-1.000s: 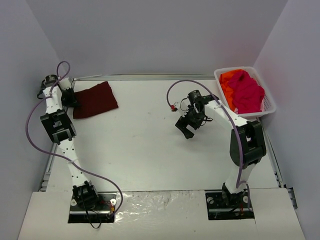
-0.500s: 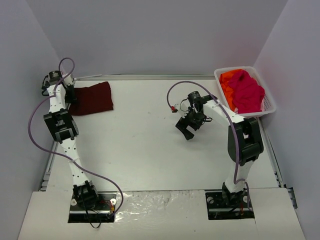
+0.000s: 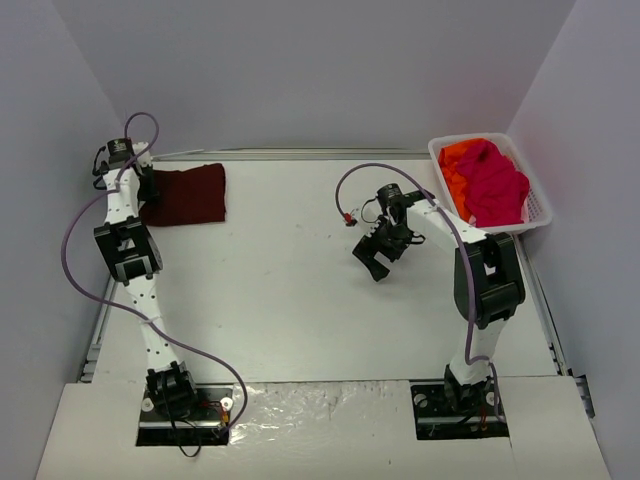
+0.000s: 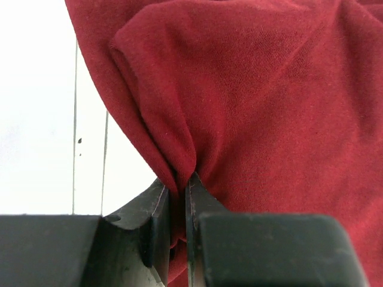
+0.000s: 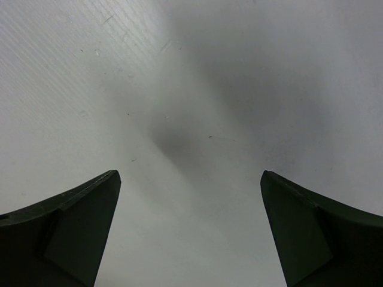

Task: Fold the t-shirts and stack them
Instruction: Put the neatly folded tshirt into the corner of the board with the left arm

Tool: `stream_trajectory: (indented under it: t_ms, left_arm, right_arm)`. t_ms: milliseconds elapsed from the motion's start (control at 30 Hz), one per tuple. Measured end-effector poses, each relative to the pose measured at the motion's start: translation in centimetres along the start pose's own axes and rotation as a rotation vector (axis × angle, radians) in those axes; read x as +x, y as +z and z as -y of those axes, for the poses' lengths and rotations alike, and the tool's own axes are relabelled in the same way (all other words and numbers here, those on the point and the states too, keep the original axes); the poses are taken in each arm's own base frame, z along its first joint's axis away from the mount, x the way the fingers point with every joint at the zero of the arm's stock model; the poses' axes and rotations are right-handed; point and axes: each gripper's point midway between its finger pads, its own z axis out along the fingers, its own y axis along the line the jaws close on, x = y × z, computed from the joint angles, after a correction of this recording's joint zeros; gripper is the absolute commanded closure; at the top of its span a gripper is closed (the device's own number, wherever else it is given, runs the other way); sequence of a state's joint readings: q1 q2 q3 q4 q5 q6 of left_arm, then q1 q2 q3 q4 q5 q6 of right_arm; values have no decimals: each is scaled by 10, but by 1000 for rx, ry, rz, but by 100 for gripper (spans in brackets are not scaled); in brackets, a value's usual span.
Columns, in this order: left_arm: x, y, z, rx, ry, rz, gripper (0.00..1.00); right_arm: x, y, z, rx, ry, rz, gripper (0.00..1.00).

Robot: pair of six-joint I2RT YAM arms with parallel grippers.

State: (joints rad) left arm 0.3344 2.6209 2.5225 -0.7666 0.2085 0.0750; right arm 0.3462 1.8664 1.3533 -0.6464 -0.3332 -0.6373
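Note:
A folded dark maroon t-shirt (image 3: pixel 188 195) lies at the table's far left corner. My left gripper (image 3: pixel 146 188) is at its left edge, shut on a pinched fold of the maroon cloth (image 4: pixel 251 101), which bunches between the jaws (image 4: pixel 179 185). A bright pink t-shirt (image 3: pixel 494 185) and an orange t-shirt (image 3: pixel 455 165) lie heaped in the white basket at the far right. Above the bare table right of centre, my right gripper (image 3: pixel 374 262) hangs open with nothing between its fingers (image 5: pixel 78 221).
The white lattice basket (image 3: pixel 538 212) stands at the far right corner against the wall. Walls close in on the left, back and right. A purple cable loops over each arm. White tabletop (image 3: pixel 280 290) spreads between the arms.
My left gripper has dragged the maroon t-shirt toward the far left corner, and the shirt has turned squarer to the table edge. The right arm has barely moved.

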Motion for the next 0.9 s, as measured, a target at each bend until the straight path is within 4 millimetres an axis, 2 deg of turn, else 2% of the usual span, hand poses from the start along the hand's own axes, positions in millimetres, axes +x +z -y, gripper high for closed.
stream_trajectory:
  t_ms: [233,400,467,767,833,900]
  left_arm:
    - [0,7,3,3,6,10,95]
    - [0,9,-2,-13,7,33,49]
    - [-2,9,-6,-27,3,45,44]
    - [-6,4,-13,-59,0,53,39]
    - [-10,-3,-14,-69,0,57,39]
    - [-19,-19,-15,-81,4,77,39]
  right_arm:
    - [2,3,0,-5,3,-10,0]
    - [2,4,1,-4,3,-12,0]
    - [2,4,1,-4,4,-13,0]
    - [4,4,2,-4,9,-13,0]
    - [5,4,2,-5,12,-14,0]
    - [6,4,3,-5,16,-14,0]
